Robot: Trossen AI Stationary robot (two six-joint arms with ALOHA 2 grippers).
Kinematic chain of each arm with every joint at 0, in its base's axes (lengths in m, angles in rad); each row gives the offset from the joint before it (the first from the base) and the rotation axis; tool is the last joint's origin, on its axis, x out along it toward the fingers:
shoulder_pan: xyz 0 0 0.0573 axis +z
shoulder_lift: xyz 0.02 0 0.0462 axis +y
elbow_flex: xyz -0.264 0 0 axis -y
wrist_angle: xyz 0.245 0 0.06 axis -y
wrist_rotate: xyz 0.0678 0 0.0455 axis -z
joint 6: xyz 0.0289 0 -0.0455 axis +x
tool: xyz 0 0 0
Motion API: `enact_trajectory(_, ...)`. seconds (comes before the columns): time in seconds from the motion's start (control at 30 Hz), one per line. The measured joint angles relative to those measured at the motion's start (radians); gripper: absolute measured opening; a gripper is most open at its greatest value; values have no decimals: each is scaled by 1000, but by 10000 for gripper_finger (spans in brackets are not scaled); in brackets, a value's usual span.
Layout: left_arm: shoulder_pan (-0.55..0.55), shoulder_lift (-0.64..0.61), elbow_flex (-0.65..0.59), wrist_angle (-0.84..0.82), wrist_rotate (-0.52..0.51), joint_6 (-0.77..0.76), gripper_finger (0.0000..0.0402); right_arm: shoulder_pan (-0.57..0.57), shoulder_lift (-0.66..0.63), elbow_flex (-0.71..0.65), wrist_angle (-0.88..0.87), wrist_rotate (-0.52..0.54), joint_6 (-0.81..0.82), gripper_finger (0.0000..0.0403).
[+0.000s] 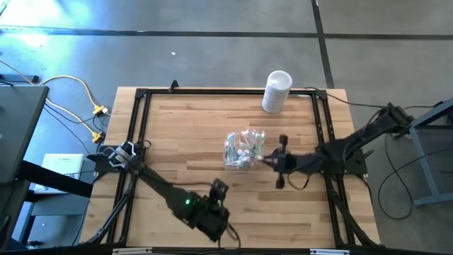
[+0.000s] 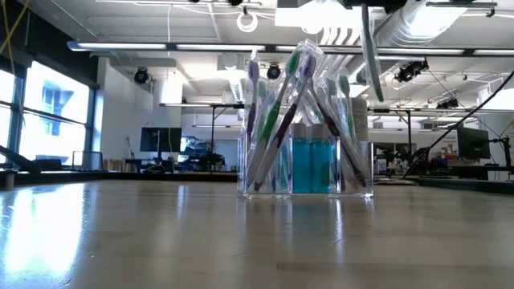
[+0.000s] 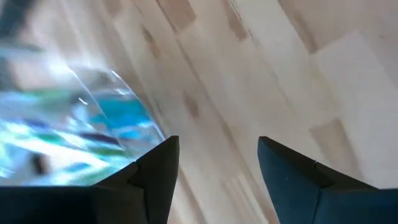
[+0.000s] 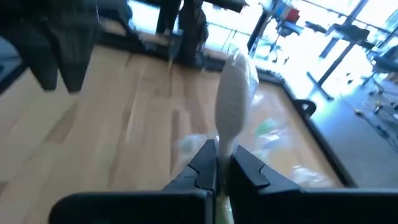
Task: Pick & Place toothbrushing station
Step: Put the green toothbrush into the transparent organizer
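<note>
Toothbrush [image 4: 235, 93] pinched in right jaws; no legible writing.

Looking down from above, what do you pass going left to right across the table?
Left gripper → clear cup of toothbrushes → right gripper, which overlaps the white canister in left-to-right position.

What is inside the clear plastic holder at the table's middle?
The square clear plastic holder holds slim wrapped toothbrushes with green and purple handles leaning upright, and small teal tubes standing between them. The tubes' caps are visible among the brushes.
</note>
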Motion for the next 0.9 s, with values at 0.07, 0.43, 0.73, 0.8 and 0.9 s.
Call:
enact_trajectory(0.07,16,-14,0,-43,79,-36,210,-36,-56,-33,33,-28,-31,7)
enact_trajectory(0.43,44,-30,-2,-140,178,-40,210,-320,-157,-415,658,-351,-82,7)
enact_trajectory(0.73,60,-76,-1,-173,196,-6,210,-364,-43,-505,760,-364,31,7)
enact_trajectory(0.8,70,-84,-1,-180,196,-4,210,-364,1,-517,806,-363,47,7)
enact_trajectory(0.9,82,-98,-1,-197,200,-10,210,-364,71,-528,881,-360,57,7)
